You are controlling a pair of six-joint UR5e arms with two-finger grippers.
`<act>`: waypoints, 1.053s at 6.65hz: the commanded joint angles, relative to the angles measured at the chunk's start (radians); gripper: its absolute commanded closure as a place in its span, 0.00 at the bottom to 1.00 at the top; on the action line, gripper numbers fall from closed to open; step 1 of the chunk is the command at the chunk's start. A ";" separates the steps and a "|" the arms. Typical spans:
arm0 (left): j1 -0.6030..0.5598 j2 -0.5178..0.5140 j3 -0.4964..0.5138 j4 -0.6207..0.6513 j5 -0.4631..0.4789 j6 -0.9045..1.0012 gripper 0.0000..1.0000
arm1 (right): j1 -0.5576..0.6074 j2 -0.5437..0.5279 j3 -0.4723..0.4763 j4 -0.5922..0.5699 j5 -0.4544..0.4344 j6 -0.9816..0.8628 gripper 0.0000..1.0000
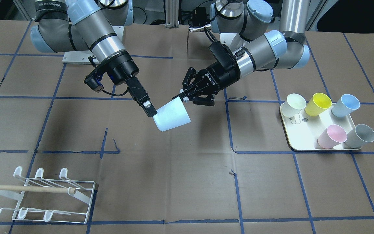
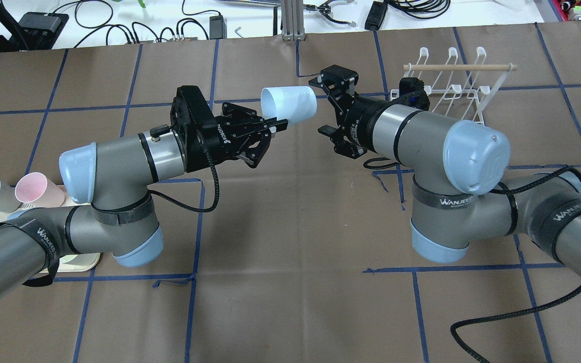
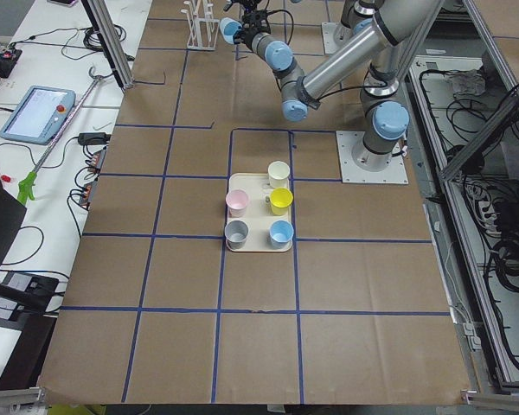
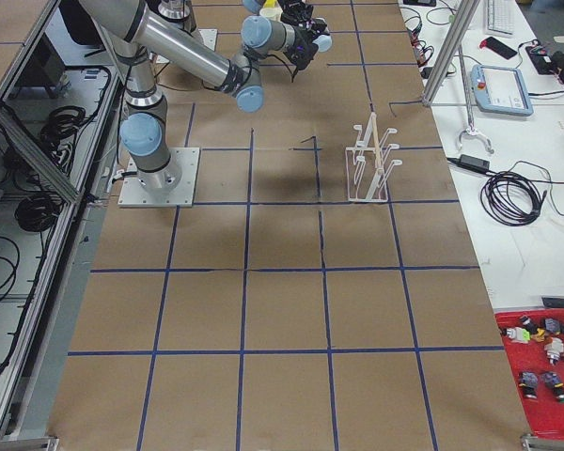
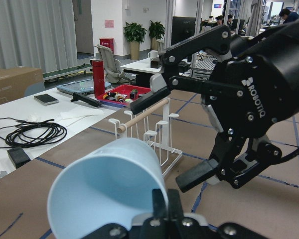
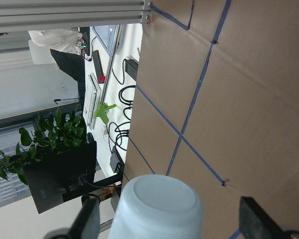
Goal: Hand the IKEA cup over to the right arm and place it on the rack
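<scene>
Presently the pale blue cup [image 2: 290, 103] is held in mid-air, pinched at its rim by the left gripper [image 2: 280, 122]. Its base is straddled by the right gripper [image 2: 323, 106], whose fingers [image 6: 256, 219] are spread wide, not yet closed. The handover is judged to be under way; closing on the base is called for next, then release by the left, then carriage to the rack [image 2: 452, 85]. ROBOTIQ is read on both grippers.
</scene>
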 commanded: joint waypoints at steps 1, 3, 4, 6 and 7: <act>0.000 0.001 0.000 0.000 0.000 -0.001 0.95 | 0.040 0.021 -0.023 0.002 -0.031 0.005 0.04; 0.000 0.001 0.003 -0.002 0.002 -0.001 0.94 | 0.044 0.027 -0.043 0.004 -0.035 0.006 0.04; 0.000 0.001 0.005 -0.002 0.002 -0.001 0.94 | 0.045 0.039 -0.049 0.004 -0.035 0.006 0.04; 0.000 0.001 0.005 -0.002 0.002 -0.002 0.93 | 0.045 0.042 -0.061 0.004 -0.033 0.006 0.03; 0.002 0.001 0.005 0.000 0.002 -0.012 0.93 | 0.051 0.059 -0.076 0.004 -0.033 0.008 0.04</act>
